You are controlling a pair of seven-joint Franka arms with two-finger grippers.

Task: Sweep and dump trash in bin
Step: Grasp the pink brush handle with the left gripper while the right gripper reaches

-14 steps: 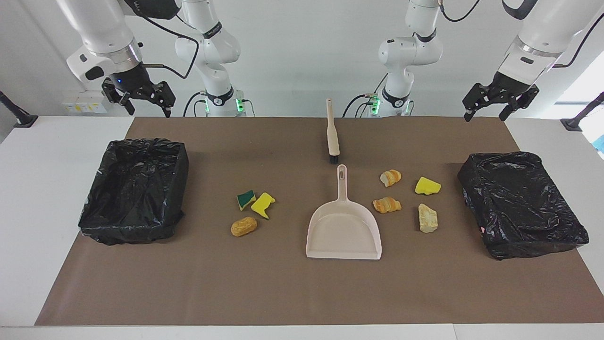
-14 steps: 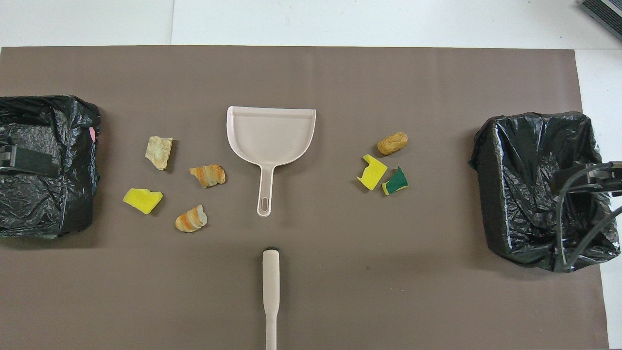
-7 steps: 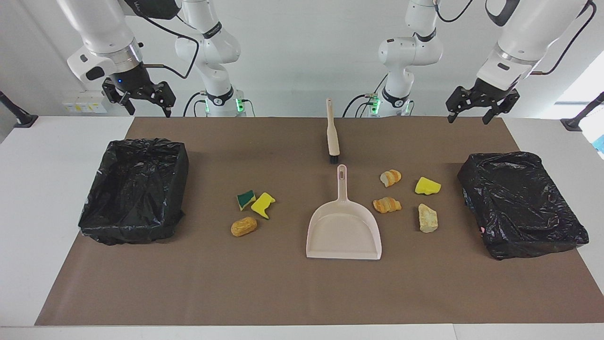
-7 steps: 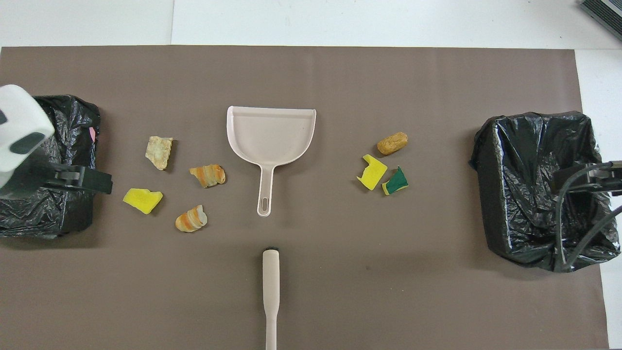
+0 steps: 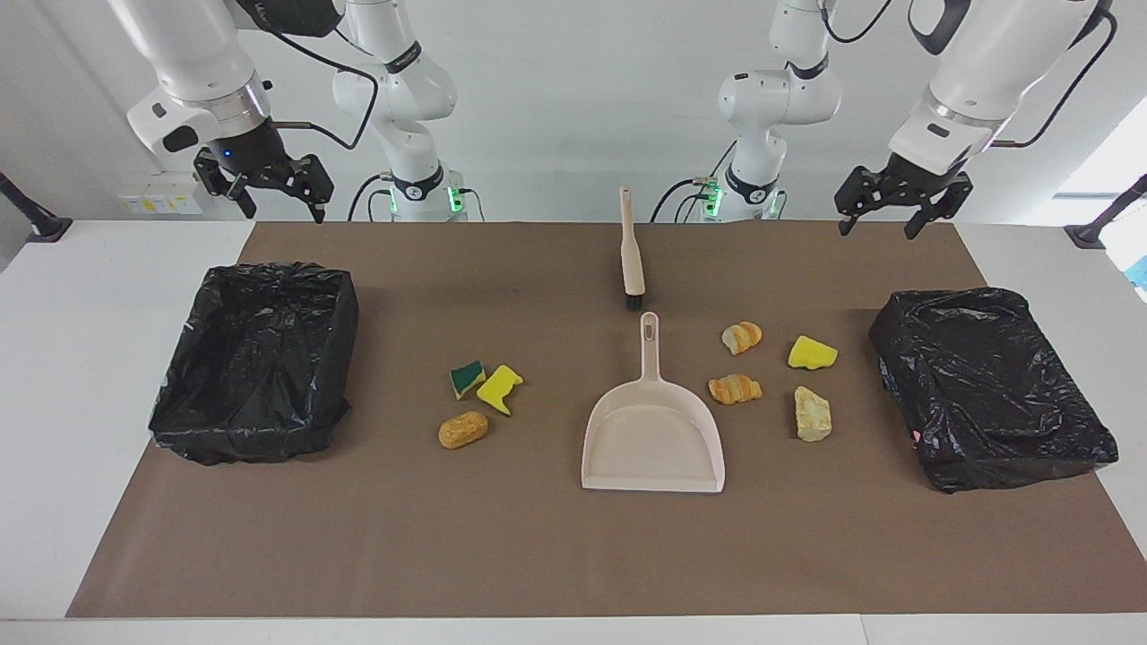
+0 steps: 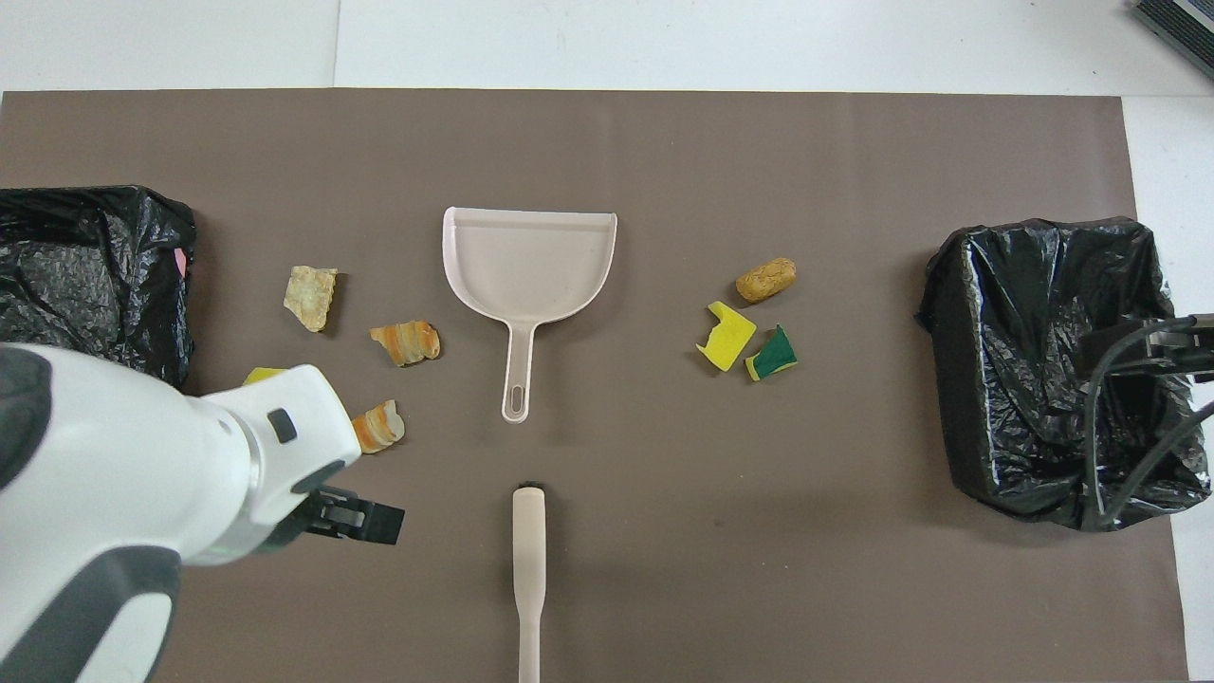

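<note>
Lying on a brown paper mat [image 5: 573, 555] across a white table [image 5: 81, 358], items run from the right arm's end to the left arm's end.

1. Right gripper [image 5: 269, 193]: raised near the robots' edge of the mat, close by the first bin; fingers spread wide, holding nothing.
2. Rectangular bin lined with black plastic [image 5: 255, 358]: at the right arm's end of the mat.
3. Trash, first group, between this bin and the dustpan: green-and-yellow sponge bit [image 5: 467, 378] just beside a yellow sponge bit [image 5: 499, 389]; orange-brown bread-like lump [image 5: 462, 430] farther from the robots than both.
4. Beige hand brush with black bristles [image 5: 631, 255]: mid-table, near the robots, bristles toward the dustpan handle.
5. Beige plastic dustpan [image 5: 652, 430]: flat on the mat, handle toward the robots, nothing in it.
6. Trash, second group, between the dustpan and the second bin: two orange-striped bread-like lumps [image 5: 741, 337] [image 5: 735, 388], yellow sponge wedge [image 5: 812, 353], pale beige chunk [image 5: 812, 414].
7. Left gripper [image 5: 892, 204]: in the air over the mat's robot-side edge; fingers apart, holding nothing.
8. Second black-lined bin [image 5: 990, 385]: at the left arm's end.
</note>
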